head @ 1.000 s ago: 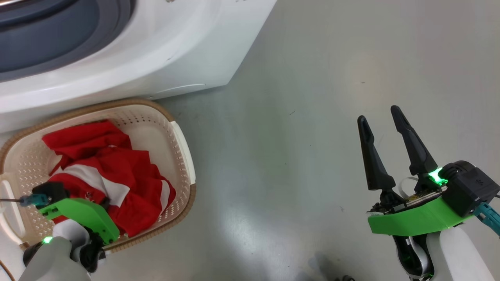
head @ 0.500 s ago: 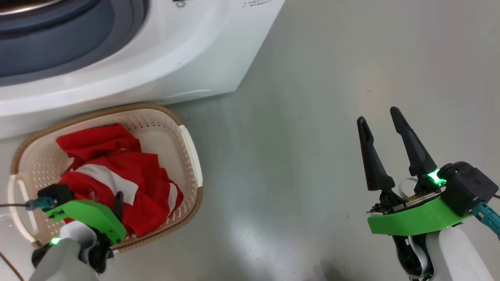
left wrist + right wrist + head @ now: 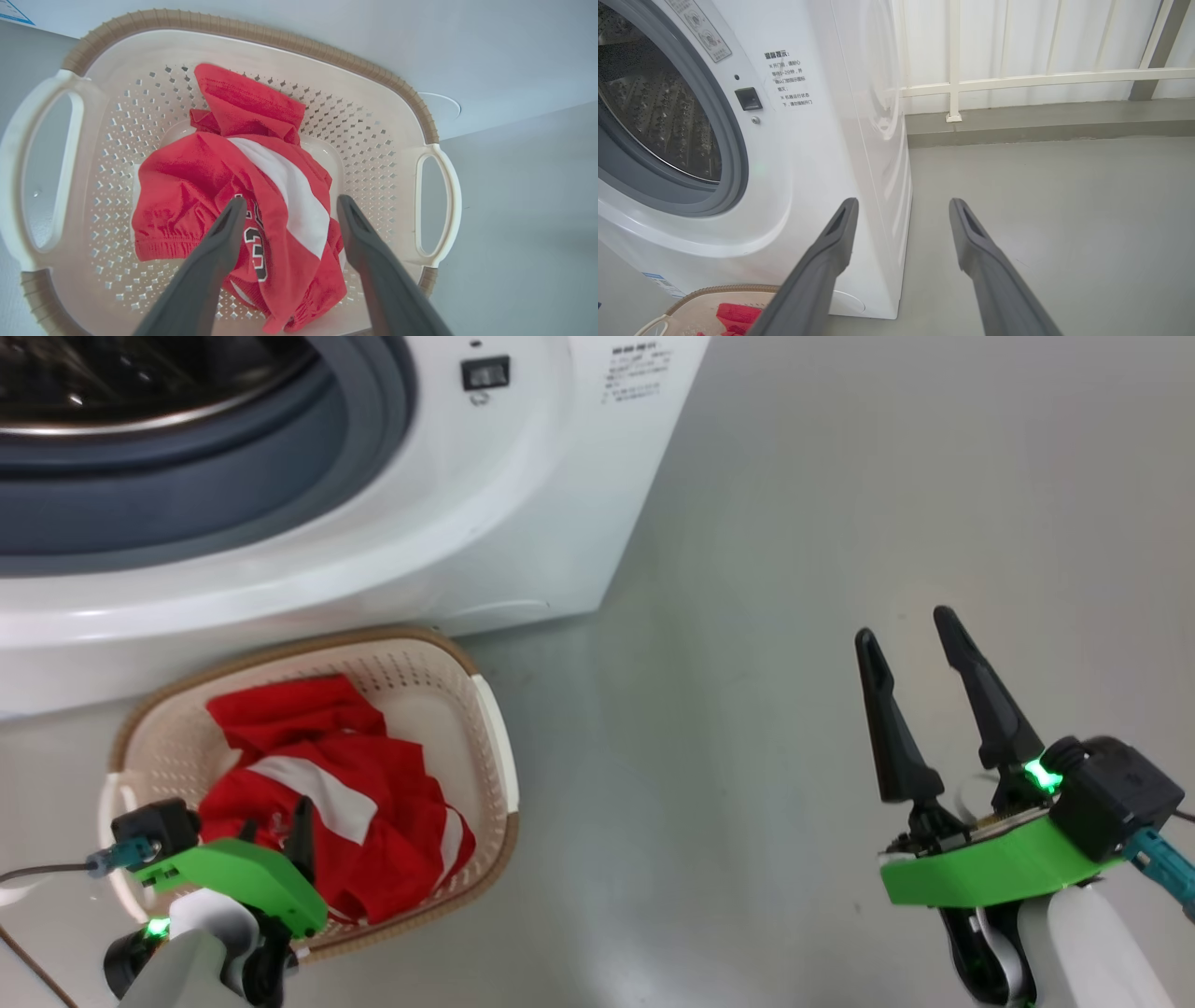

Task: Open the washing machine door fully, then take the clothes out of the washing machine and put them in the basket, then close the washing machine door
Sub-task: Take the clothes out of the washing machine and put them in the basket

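While its jaws gape above the clothes (image 3: 187, 196), the left gripper (image 3: 290, 200) holds nothing; right gripper (image 3: 904, 625), four o'clock, likewise gapes empty.

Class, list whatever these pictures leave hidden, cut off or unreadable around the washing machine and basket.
- Drum depth: head view, cut by the top edge; right wrist view, cut by the left edge.
- Basket bottom: left wrist view, mostly covered by clothes.
- Printed notice: head view, too small to read.
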